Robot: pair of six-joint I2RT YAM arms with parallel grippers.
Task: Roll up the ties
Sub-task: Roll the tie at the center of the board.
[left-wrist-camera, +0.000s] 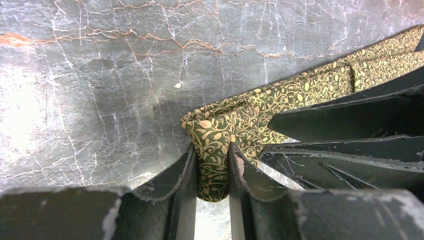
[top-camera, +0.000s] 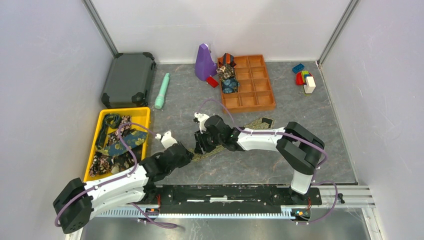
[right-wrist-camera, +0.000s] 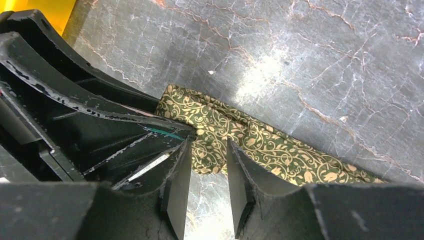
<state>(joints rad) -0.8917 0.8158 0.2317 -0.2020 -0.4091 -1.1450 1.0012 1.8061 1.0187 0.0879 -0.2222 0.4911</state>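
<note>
An olive-gold tie [top-camera: 240, 131] with a vine pattern lies slantwise on the grey marbled mat, between the two arms. My left gripper [top-camera: 184, 154] is shut on its folded near end; in the left wrist view the fold [left-wrist-camera: 215, 145] fills the gap between my fingers [left-wrist-camera: 180, 185]. My right gripper [top-camera: 204, 143] is right beside it, its fingertips still apart and closing on the tie's edge [right-wrist-camera: 207, 152] a little further along. The rest of the strip [right-wrist-camera: 290, 155] runs flat to the right. Several other ties lie in the yellow bin [top-camera: 142, 114]. Rolled ties [top-camera: 228, 76] sit in the orange tray [top-camera: 260, 95].
A teal cylinder [top-camera: 162, 91] and a dark case [top-camera: 128, 79] lie at the back left. A purple object [top-camera: 204, 62] stands by the tray. Coloured toy blocks [top-camera: 305, 80] lie at the back right. The yellow bin's corner shows in the right wrist view [right-wrist-camera: 40, 6].
</note>
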